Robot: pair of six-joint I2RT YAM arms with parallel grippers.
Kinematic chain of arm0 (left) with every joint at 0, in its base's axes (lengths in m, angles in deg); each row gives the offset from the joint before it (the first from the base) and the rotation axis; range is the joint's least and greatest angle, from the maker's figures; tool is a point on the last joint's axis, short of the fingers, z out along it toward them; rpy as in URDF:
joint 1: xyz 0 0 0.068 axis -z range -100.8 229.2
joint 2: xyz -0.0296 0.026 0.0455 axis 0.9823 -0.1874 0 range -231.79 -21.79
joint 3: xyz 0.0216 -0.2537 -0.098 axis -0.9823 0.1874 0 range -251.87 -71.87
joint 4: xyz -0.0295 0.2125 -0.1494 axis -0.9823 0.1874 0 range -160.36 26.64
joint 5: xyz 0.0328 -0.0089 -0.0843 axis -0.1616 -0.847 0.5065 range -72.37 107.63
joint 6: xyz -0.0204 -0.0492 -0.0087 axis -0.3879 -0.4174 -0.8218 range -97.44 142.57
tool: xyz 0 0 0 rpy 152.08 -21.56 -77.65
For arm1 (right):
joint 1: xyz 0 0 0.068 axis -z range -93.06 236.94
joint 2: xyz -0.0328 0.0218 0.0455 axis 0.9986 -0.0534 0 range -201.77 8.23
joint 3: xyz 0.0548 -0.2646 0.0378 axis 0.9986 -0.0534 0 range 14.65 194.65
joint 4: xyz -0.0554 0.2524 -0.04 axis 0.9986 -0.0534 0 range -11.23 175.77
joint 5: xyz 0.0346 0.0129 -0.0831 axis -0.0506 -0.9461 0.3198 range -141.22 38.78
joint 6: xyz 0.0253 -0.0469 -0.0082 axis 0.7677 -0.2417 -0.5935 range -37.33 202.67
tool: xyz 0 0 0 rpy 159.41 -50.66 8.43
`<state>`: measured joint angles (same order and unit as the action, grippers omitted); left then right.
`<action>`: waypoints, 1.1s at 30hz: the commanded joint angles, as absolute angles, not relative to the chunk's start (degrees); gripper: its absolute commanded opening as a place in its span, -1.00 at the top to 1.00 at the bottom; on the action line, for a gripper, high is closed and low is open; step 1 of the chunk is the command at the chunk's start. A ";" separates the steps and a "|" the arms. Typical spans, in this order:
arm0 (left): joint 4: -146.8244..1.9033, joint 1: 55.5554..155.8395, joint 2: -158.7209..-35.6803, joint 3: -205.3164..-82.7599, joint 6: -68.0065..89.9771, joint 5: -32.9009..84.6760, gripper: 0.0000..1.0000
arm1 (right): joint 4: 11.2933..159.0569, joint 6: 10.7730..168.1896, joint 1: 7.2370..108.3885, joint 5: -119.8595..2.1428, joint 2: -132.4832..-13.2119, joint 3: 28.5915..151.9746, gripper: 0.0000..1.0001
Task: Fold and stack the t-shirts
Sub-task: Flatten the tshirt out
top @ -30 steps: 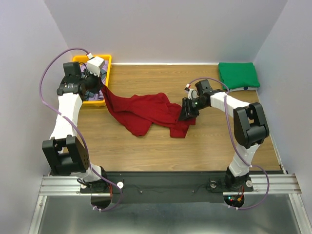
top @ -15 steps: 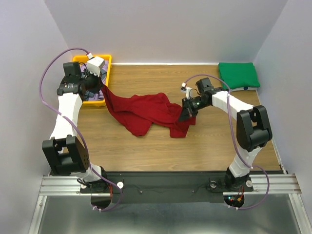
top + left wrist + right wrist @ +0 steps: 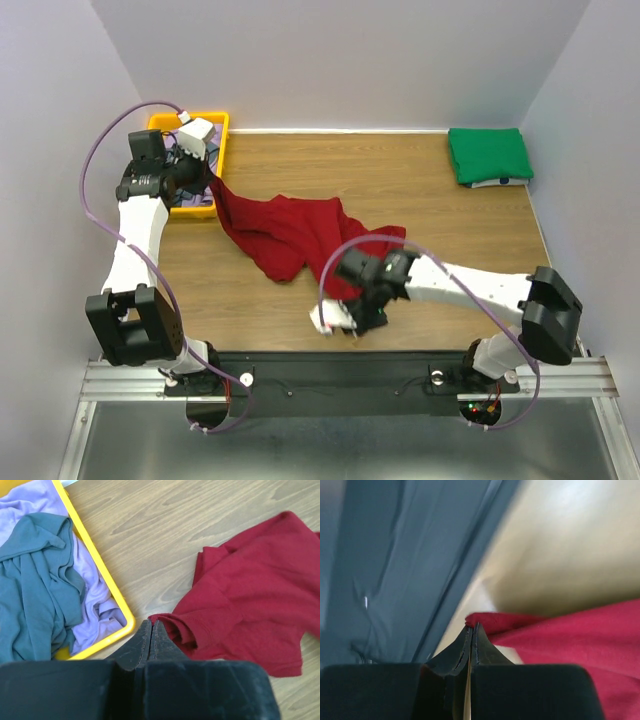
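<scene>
Now, left end effector: pressed together, pinching a corner of the red shirt just beside the yellow tray.
Right end effector: pinching another edge of the red shirt, well apart from the tray.
Green shirt: folded, far across the bench from the tray.
Purple shirt, grey-blue shirt: crumpled inside the tray.

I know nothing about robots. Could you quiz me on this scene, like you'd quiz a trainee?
1. True or false: the folded bright green cloth t-shirt lies in the yellow plastic tray.
2. What do the left gripper and right gripper both pinch? A) the dark red cloth t-shirt B) the tray's rim C) nothing
3. Which two colours of t-shirt are in the tray?
Key: 1 false; 2 A; 3 lavender-purple t-shirt, grey-blue t-shirt.
</scene>
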<state>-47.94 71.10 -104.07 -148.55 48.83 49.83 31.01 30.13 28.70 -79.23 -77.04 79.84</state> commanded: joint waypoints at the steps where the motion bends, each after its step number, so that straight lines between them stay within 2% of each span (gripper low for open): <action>1: -49.18 71.20 -100.55 -147.46 48.93 51.29 1.00 | 32.24 24.04 23.49 -62.04 -74.48 70.30 0.99; 2: -48.91 71.11 -100.28 -147.54 49.11 51.20 1.00 | 34.94 25.00 23.22 -60.55 -74.04 69.15 0.89; 4: -48.82 71.20 -100.02 -147.37 49.46 51.20 1.00 | 37.42 30.53 23.39 -56.08 -73.07 69.49 0.43; 5: -49.00 71.20 -99.93 -147.02 49.37 51.20 1.00 | 39.00 34.55 24.18 -56.75 -72.46 71.32 -0.17; 6: -49.00 71.20 -99.93 -146.93 49.28 51.29 1.00 | 39.10 36.50 25.23 -58.32 -72.19 72.64 -0.44; 7: -49.00 71.11 -99.93 -146.84 49.20 51.38 1.00 | 38.93 38.70 26.55 -60.16 -71.84 73.70 -0.62; 10: -48.56 71.11 -99.76 -147.19 49.11 51.29 1.00 | 39.19 46.26 32.26 -68.49 -69.38 75.03 -0.62; 12: -48.65 71.20 -99.67 -147.10 49.11 50.76 1.00 | 39.45 52.15 35.78 -74.64 -68.41 74.94 -0.55; 21: -48.30 71.11 -100.89 -148.07 48.84 49.62 1.00 | 43.67 74.74 39.48 -80.48 -68.41 70.20 -0.13; 24: -48.65 71.11 -101.25 -148.68 48.50 49.44 1.00 | 44.02 76.33 40.18 -75.13 -69.36 70.63 -0.27; 26: -48.82 71.20 -101.77 -148.95 48.14 49.79 1.00 | 44.02 76.78 40.18 -74.77 -72.88 70.81 -0.55; 27: -49.00 71.11 -101.86 -148.95 47.97 49.88 1.00 | 44.02 76.17 40.18 -73.90 -74.02 70.99 -0.60; 33: -49.62 71.11 -101.60 -147.54 47.61 50.23 1.00 | 47.71 76.86 40.36 -63.81 -83.07 72.48 -0.53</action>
